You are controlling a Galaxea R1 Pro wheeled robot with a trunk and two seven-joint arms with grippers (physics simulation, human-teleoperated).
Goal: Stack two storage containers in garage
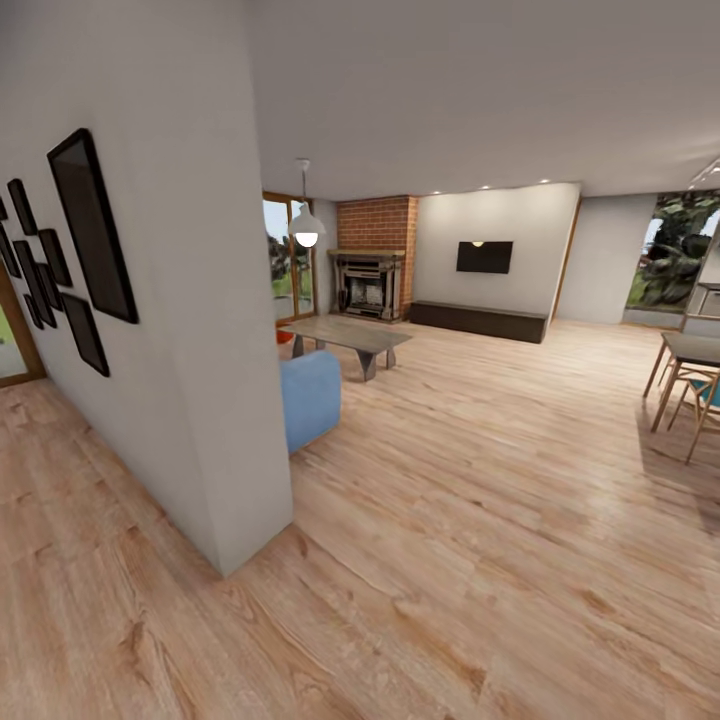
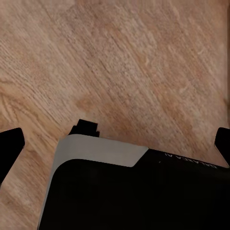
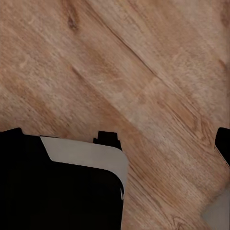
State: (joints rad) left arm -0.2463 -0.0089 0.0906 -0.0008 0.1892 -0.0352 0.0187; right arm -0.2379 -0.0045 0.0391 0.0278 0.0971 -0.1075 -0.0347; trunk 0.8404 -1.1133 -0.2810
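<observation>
Wood plank floor (image 2: 134, 62) under both grippers; L gripper (image 2: 115, 143), R gripper (image 3: 115, 143) fingers wide apart, holding nothing.

I face the living room — a wall (image 1: 200, 330) stands left, a sofa (image 1: 310, 398) behind it. Beyond the sofa sits a table (image 1: 350, 335), then the fireplace (image 1: 368, 283); dining chairs (image 1: 690, 385) right.

Home living room (image 1: 480, 420): brick fireplace (image 1: 370, 262)
</observation>
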